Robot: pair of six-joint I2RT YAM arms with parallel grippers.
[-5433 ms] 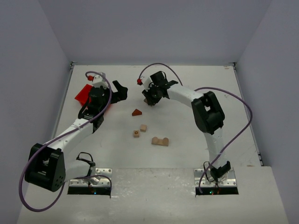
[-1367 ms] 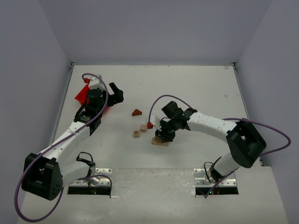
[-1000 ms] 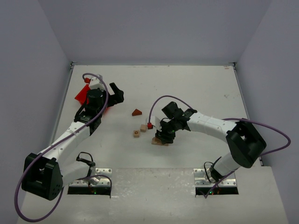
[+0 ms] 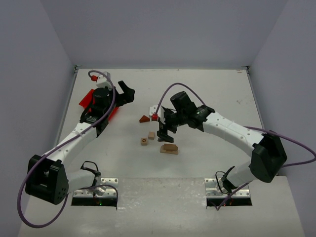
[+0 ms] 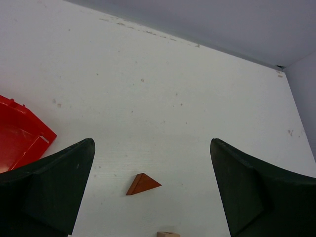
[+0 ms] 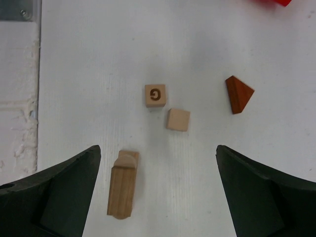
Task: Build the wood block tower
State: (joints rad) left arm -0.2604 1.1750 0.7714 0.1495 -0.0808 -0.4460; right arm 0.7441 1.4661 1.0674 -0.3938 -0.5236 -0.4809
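Note:
The pale tan base (image 4: 169,151) lies mid-table with a browner wood piece (image 4: 169,146) resting on it; in the right wrist view this stack (image 6: 122,186) sits by the left finger. My right gripper (image 4: 163,131) hangs open just beyond it, holding nothing (image 6: 158,148). Two light cubes (image 4: 151,135) (image 4: 143,141) lie left of the stack, one marked with a letter (image 6: 155,95), the other plain (image 6: 177,119). The dark reddish triangle (image 4: 144,118) (image 6: 238,94) (image 5: 142,183) lies farther back. My left gripper (image 4: 126,92) (image 5: 152,141) is open and empty, above the table left of the triangle.
A bright red bin (image 4: 92,101) (image 5: 19,140) lies at the far left under the left arm. Grey walls close the table (image 4: 207,89) on three sides. The arm bases stand at the near edge.
My right gripper has opened, let go of the brown piece on the base, and risen back toward the far left. The left gripper has shifted slightly farther away.

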